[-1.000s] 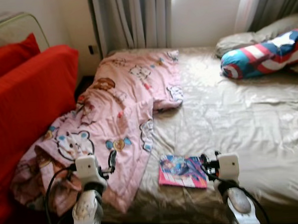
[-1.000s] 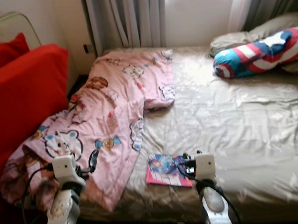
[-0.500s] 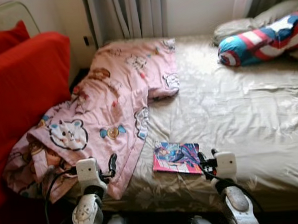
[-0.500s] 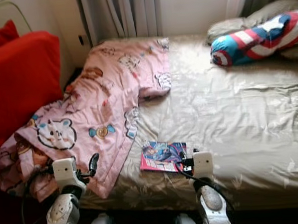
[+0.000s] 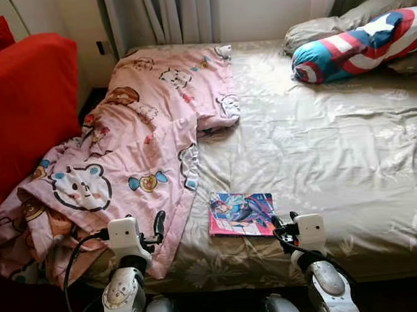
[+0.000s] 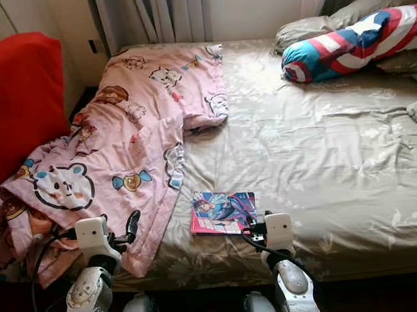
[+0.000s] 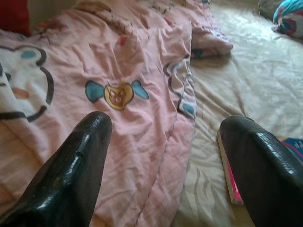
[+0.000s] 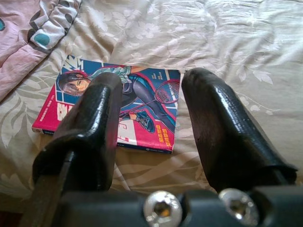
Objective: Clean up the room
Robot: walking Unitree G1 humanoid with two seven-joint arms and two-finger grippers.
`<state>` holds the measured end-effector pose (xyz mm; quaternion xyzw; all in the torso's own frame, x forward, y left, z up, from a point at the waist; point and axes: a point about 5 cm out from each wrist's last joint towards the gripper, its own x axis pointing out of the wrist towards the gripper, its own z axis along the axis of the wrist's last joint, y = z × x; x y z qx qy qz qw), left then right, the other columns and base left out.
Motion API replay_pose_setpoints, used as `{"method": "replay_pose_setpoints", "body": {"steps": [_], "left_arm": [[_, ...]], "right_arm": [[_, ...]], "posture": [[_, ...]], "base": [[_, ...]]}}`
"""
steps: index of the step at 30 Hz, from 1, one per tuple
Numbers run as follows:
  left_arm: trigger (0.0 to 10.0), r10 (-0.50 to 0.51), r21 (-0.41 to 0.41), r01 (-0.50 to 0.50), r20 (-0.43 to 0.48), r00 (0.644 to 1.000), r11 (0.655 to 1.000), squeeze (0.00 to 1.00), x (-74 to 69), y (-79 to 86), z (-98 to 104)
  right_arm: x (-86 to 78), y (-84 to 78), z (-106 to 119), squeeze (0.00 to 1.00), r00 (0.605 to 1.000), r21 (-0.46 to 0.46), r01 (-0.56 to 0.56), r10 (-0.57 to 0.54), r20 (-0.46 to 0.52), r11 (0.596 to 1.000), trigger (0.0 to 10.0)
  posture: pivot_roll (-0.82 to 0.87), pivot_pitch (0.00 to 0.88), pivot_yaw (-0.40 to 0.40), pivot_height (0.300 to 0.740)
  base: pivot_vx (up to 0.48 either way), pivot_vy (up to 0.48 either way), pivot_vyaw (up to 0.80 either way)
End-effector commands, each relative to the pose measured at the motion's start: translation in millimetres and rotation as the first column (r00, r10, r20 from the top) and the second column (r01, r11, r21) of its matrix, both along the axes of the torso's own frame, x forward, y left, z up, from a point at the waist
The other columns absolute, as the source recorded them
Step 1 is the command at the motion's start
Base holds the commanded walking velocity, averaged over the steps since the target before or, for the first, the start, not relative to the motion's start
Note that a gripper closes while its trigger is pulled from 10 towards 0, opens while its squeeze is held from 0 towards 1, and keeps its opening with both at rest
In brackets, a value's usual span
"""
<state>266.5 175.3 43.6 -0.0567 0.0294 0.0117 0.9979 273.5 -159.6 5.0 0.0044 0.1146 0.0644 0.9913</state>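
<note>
— At the foot of the bed point(image 5: 349, 162), how do the two grippers sit?

— The right gripper point(image 8: 151, 118) hangs just short of the near edge, jaws spread and empty. Between its fingers, seen from the wrist, lies the book point(image 5: 241, 214), flat on the sheet, cover up, close to the near edge. The jaws do not touch it.

— And the left?

— The left gripper point(image 7: 163, 156) is also parted, holding nothing. It points at the blanket point(image 5: 135, 153), above the hem that droops over the bed's near edge. The book's page edge shows beside one finger in that wrist view.

— How close are blanket and book?

— Near but apart. A strip of bare sheet runs between the blanket's edge and the book's left side.

— Where does the blanket run?

— From the far left corner of the bed down the left side, bunched and spilling off the near left corner toward the floor. Its inner edge folds back on itself about halfway up the bed.

— Open room?

— The whole right half of the sheet is bare and rumpled, from the book out to the far right edge. At the head, right of centre, a striped bolster point(image 5: 360, 43) leans against a grey pillow point(image 5: 328, 27).

— And the left flank?

— A red sofa point(image 5: 24, 103) stands just beside the bed, the blanket's fallen end touching its base. Curtains point(image 5: 166, 15) hang behind the bed's head, with a dark gap between sofa and bed corner.
</note>
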Motion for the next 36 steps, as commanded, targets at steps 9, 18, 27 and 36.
{"method": "replay_pose_setpoints", "body": {"steps": [9, 18, 27, 36], "left_arm": [[10.0, -0.002, 0.002, 0.002, -0.012, 1.000, 1.000, 0.00, -1.3, 0.2, 0.4], [10.0, 0.001, 0.004, -0.001, -0.019, 1.000, 1.000, 0.00, -2.8, 0.6, -0.7], [10.0, -0.006, 0.010, 0.007, -0.021, 1.000, 1.000, 0.00, -3.2, -0.6, -0.6], [10.0, -0.009, 0.003, 0.009, -0.018, 1.000, 1.000, 0.00, -3.2, -3.0, -0.3]], "right_arm": [[2.0, 2.4, -1.4, 0.00, 1.000, -0.007, -0.011, 0.010, -0.022, 1.000, 10.0], [0.4, 2.4, -3.0, 0.00, 1.000, 0.012, -0.014, 0.015, -0.021, 1.000, 10.0], [-0.8, 6.7, -5.8, 0.00, 0.998, 0.028, -0.057, 0.058, -0.038, 0.998, 10.0], [-1.6, 10.0, -4.9, 0.00, 0.995, 0.010, -0.102, 0.102, -0.015, 0.995, 10.0]], "posture": [[-0.07, 0.090, -0.006, 0.595], [-0.07, 0.079, -0.007, 0.595], [-0.07, 0.075, -0.007, 0.595], [-0.07, 0.074, -0.010, 0.595]], "base": [[0.000, 0.000, 0.00], [0.000, 0.000, 0.00], [0.114, 0.000, 0.00], [0.266, 0.000, 0.18]]}}
